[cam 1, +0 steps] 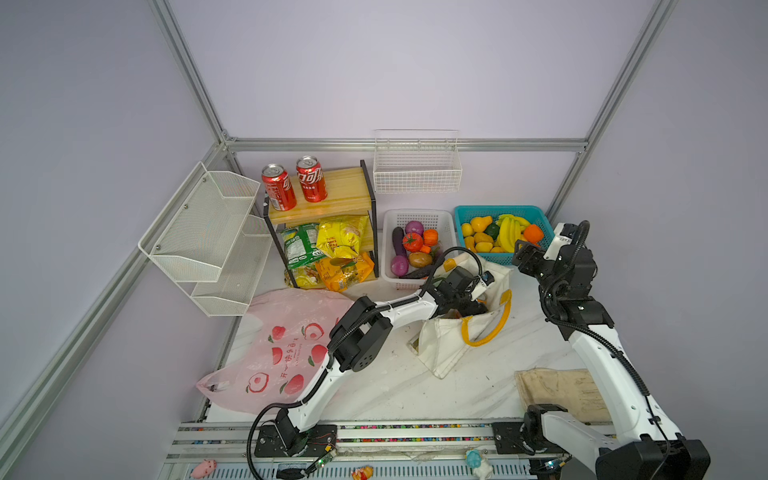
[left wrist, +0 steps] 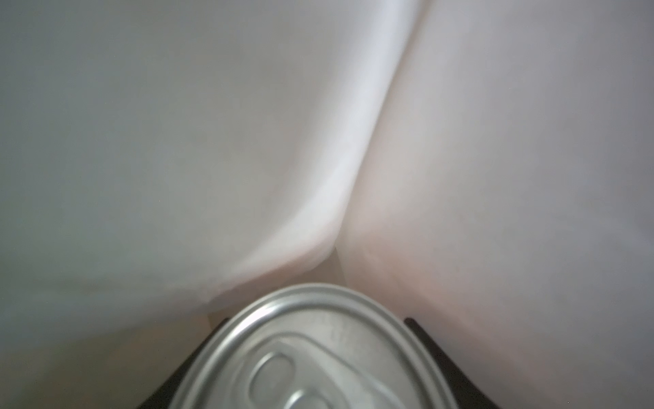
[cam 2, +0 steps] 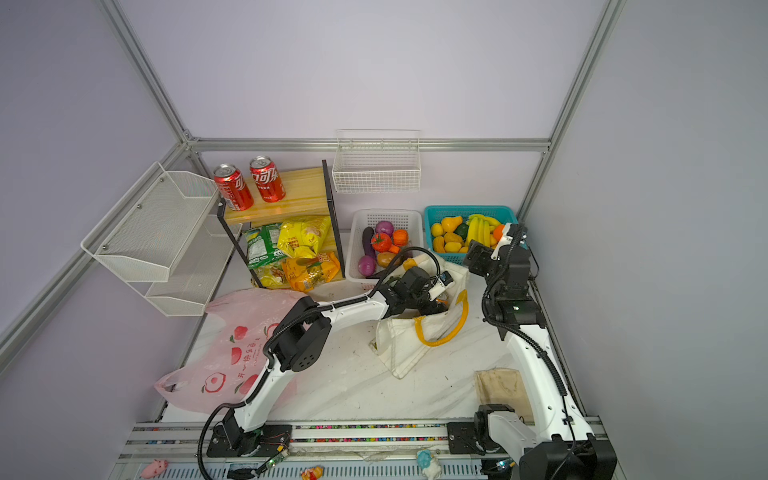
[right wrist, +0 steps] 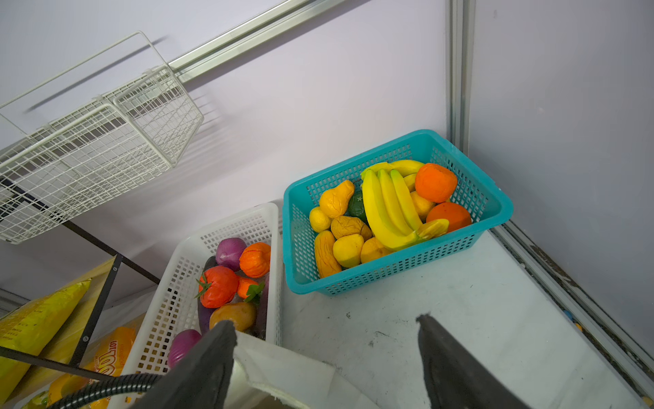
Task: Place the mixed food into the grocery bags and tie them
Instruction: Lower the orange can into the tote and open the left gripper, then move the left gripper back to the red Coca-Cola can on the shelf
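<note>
On the left, near side of the table (cam 1: 395, 395), the pink bag (cam 1: 282, 353) lay flat and looked empty, its handles not tied. Far behind it, two cola cans (cam 1: 278, 187) stood upright on the top board of the wooden shelf (cam 1: 340, 195). To the right of the shelf, the white basket (cam 1: 415, 214) held the tomato (cam 1: 412, 241) and the other toy vegetables.

In the middle, the left tool (left wrist: 315, 325) was deep inside the white tote (cam 1: 449, 345). The left wrist view showed the silver top of a drink can (left wrist: 318, 354) between the two dark fingers (left wrist: 424, 340), with white cloth close on all sides. The colour of the can was hidden. I cannot tell whether the fingers pressed the can or stood a little off it.

Further right, the right tool (right wrist: 325, 325) hung released, jaws wide and holding nothing, above the far edge of the tote and near the teal basket (right wrist: 495, 198).

My judgement: nothing held the mouth of the tote, so the soft wall could fall in. The can might tip if it was let go before it stood on the bottom. On the way out, the left tool could catch the yellow strap (cam 1: 494, 328) and drag the tote across the table.
</note>
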Controlling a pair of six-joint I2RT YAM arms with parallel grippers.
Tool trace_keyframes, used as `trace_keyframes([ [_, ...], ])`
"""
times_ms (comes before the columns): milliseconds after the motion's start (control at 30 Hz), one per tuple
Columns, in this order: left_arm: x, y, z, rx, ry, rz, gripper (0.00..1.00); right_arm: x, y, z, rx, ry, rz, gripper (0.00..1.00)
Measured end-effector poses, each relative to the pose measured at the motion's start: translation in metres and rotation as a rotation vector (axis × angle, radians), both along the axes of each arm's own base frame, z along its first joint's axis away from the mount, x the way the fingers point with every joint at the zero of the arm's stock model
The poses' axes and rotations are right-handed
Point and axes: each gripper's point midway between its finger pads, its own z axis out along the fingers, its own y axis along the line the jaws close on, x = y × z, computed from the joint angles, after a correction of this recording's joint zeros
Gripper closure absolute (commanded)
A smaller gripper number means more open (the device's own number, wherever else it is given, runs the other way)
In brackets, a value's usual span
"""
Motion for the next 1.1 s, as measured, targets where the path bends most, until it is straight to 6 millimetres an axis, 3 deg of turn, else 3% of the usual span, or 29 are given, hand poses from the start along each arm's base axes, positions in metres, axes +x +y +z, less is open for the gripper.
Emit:
trace_keyframes([
  [267,0.004,-0.005,0.039,-0.074,-0.072,-0.003,0.10,0.000,0.003,0.000,0.005,-0.001,0.018,0.17],
  [700,-0.010,0.017,0.152,-0.212,-0.193,0.009,0.10,0.000,0.006,0.003,0.009,-0.010,0.034,0.17],
  [867,-0.017,0.044,0.191,-0.240,-0.232,0.060,0.11,-0.010,0.004,0.014,0.007,-0.033,0.026,0.17],
  [967,-0.019,0.073,0.221,-0.259,-0.245,0.126,0.13,-0.018,0.004,0.033,0.009,-0.081,0.028,0.18],
  [1100,-0.015,0.142,0.272,-0.288,-0.276,0.290,0.14,-0.024,0.022,0.052,0.042,-0.144,0.131,0.19],
])
